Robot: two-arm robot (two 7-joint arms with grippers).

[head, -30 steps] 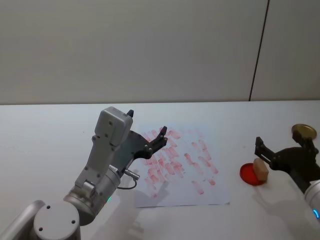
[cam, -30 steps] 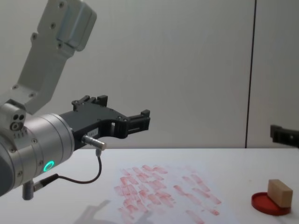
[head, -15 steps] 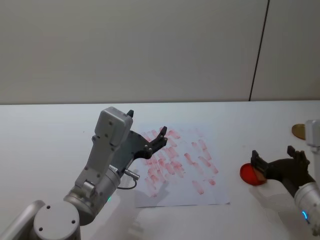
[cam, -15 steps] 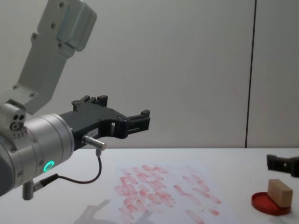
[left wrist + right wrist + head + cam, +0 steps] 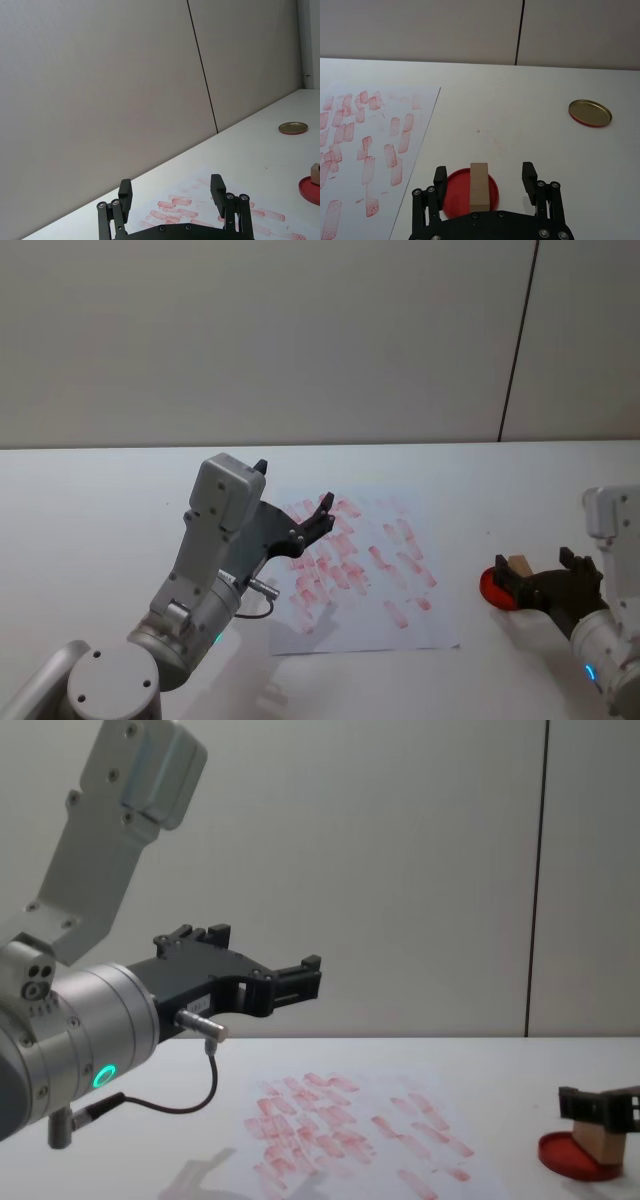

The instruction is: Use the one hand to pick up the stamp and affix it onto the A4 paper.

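Observation:
The stamp (image 5: 479,187), a small tan wooden block, stands on a round red ink-pad dish (image 5: 493,194) to the right of the A4 paper (image 5: 350,130). My right gripper (image 5: 484,172) is open and low over the dish. One finger is on each side of the stamp (image 5: 519,565), with a gap to it on both sides. In the chest view the right gripper (image 5: 600,1104) hides the stamp's (image 5: 603,1144) top. The white paper (image 5: 400,628) lies flat, covered in red stamp marks. My left gripper (image 5: 294,485) hangs open above the paper's left part, holding nothing.
A round gold lid (image 5: 590,113) lies on the white table beyond the dish, farther right. The left arm's silver wrist (image 5: 80,1040) with a green light looms at the near left. A plain wall stands behind the table.
My right gripper has dropped almost straight down, from above the stamp to straddling it at the dish. The left arm, stamp and paper have not moved.

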